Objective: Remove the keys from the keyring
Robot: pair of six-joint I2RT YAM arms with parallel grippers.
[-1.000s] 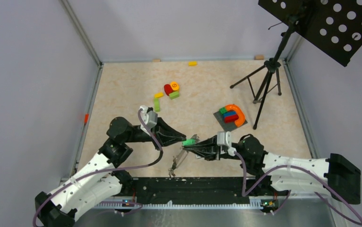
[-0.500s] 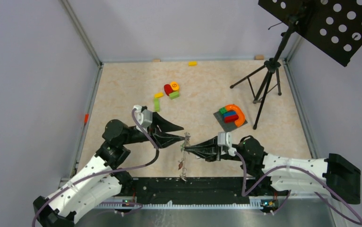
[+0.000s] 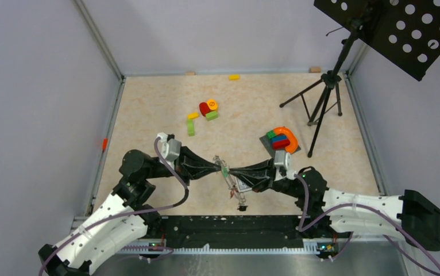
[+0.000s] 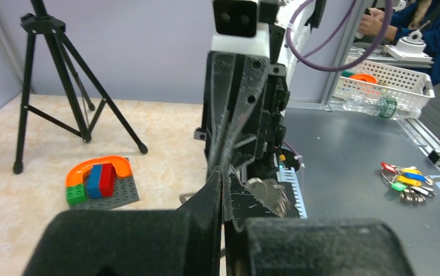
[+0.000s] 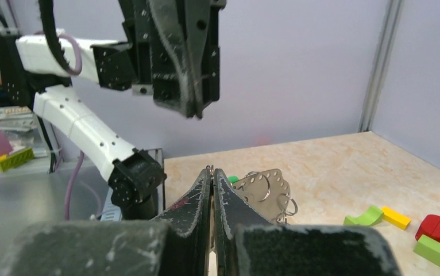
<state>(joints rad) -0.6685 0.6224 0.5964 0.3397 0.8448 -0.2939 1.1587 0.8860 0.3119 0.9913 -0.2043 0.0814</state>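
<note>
Viewed from above, two arms pointed tip to tip over a beige worktop (image 3: 252, 98). They were to the left of the orange arch block (image 3: 288, 140) and closer to the arm bases than it was.

The left tool (image 3: 220, 168) and right tool (image 3: 233, 171) were almost touching, and each was clenched on the keyring (image 3: 228, 179). The keyring was a thin grey loop seen nearly edge-on. It slanted away from the arch block toward the bases and was held off the worktop.

The keys (image 3: 238, 191) hung in a small bunch from the lower part of the loop, below the right tool. A green tag (image 3: 224, 171) sat between the two tips.

In the left wrist view, the left tool (image 4: 223, 175) had its fingers pressed together, and a silvery key (image 4: 267, 195) showed just beyond them.

In the right wrist view, the right tool (image 5: 211, 175) was likewise closed, with the thin wire showing at its tip. Pale metal keys (image 5: 263, 188) with small rings and the green tag (image 5: 233, 179) lay just beside it.
</note>
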